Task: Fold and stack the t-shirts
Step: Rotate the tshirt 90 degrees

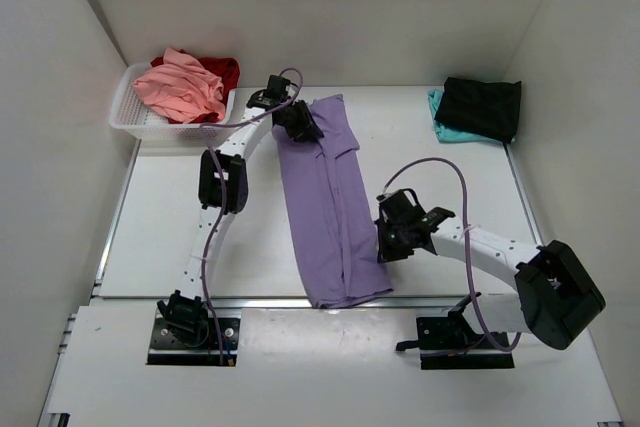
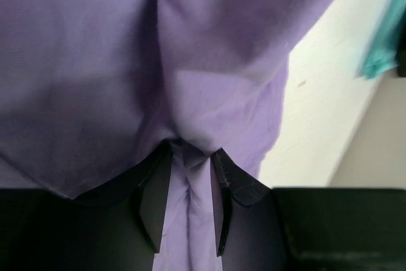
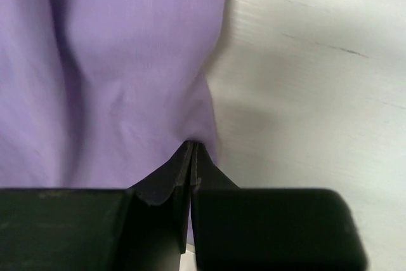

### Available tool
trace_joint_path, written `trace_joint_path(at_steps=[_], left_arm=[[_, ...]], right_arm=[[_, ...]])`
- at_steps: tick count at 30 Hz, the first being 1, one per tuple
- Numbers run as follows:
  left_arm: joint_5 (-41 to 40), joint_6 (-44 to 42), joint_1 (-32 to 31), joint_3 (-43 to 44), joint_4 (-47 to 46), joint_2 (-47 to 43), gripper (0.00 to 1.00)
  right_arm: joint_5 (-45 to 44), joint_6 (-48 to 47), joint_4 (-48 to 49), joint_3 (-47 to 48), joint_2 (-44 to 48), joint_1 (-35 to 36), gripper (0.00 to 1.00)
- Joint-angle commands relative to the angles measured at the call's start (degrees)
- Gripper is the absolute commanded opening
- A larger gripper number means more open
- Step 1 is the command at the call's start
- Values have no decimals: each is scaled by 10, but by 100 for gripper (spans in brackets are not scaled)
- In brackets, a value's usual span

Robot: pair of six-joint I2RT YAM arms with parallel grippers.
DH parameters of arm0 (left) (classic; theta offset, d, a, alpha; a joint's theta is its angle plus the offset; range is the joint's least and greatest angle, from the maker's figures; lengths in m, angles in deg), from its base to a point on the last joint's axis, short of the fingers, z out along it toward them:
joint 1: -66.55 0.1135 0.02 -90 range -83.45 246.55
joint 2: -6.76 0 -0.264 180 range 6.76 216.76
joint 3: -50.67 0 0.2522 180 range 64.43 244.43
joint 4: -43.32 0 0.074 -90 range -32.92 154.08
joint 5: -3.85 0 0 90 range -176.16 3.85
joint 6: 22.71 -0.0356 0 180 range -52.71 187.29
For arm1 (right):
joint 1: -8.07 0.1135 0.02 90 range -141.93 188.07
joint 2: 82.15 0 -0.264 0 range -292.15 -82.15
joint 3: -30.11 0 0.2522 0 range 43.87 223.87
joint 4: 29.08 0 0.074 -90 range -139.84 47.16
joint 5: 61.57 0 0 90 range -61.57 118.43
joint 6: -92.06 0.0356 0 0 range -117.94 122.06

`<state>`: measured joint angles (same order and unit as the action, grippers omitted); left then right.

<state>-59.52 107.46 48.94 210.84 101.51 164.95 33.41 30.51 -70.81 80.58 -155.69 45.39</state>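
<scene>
lavender t-shirt (image 1: pixel 325 207) lying as a long folded strip mid-table, left gripper (image 1: pixel 298 130) pinching bunched cloth at its far end, right gripper (image 1: pixel 386 247) clamped on its right edge, salmon-pink shirt (image 1: pixel 180 89) and red shirt (image 1: pixel 224 69) in white basket (image 1: pixel 135 119), black shirt (image 1: pixel 484 107) on teal shirt (image 1: pixel 447 130) far right

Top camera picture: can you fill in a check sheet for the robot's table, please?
Surface: white table, bare around the shirts.
Job's things: lavender t-shirt folded lengthwise mid-table; salmon-pink shirt and red shirt in the white basket, far left; black shirt on teal shirt, far right.
Clutter: nothing seen.
Grippers: left gripper pinches the lavender t-shirt's far end; right gripper is shut on its right edge.
Cables: purple cables loop over both arms.
Surroundings: white walls on three sides.
</scene>
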Motion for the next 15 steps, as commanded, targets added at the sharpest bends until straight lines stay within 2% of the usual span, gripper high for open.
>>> trace_joint_path(at_steps=[1,6,10,13,15], left_arm=[[27,85,6,29,-114,67,42],[68,186,7,11,-287,88,42],[115,249,10,33,-430,106,42],[140,293,18,84,-482,93,43],[155,307,20,93,-465,72,46]], right_arm=[[3,1,20,-11,-1,-3,0],[-1,8,3,9,-42,3,0],[-29,-19,6,32,-20,0,0],[-36,-43,43,67,-2,-44,0],[-21,-59,72,92,-24,-72,0]])
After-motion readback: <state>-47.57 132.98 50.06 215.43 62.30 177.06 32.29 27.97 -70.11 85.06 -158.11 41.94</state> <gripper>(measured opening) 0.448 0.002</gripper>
